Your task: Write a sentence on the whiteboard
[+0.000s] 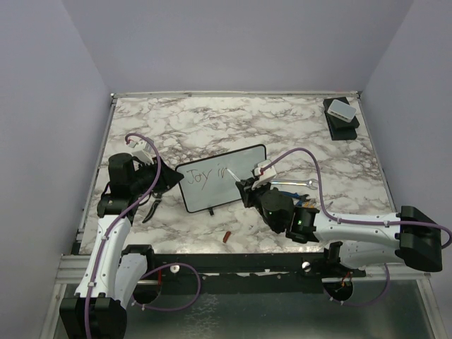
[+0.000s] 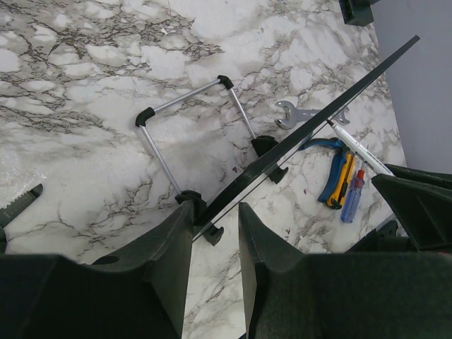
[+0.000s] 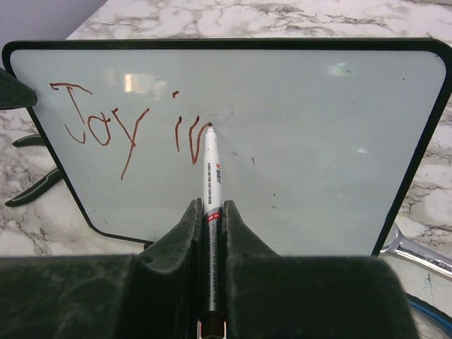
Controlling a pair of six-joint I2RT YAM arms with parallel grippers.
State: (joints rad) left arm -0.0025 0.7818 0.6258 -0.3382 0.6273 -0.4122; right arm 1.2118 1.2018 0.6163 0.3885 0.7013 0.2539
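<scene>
Whiteboard [image 1: 222, 176], small, rectangular, white with thin black frame, standing tilted at centre of top view. Light, stiff, slick-faced by the look, prone to skid or tip under pen pressure; safest hold at frame edge. Left claw [image 2: 214, 212] seemingly clamped on board's left edge; right claw [image 3: 210, 208] clamped on slim white marker pen [image 3: 212, 173], tip touching unfinished red-brown sentence [image 3: 106, 123], "Joy in".
</scene>
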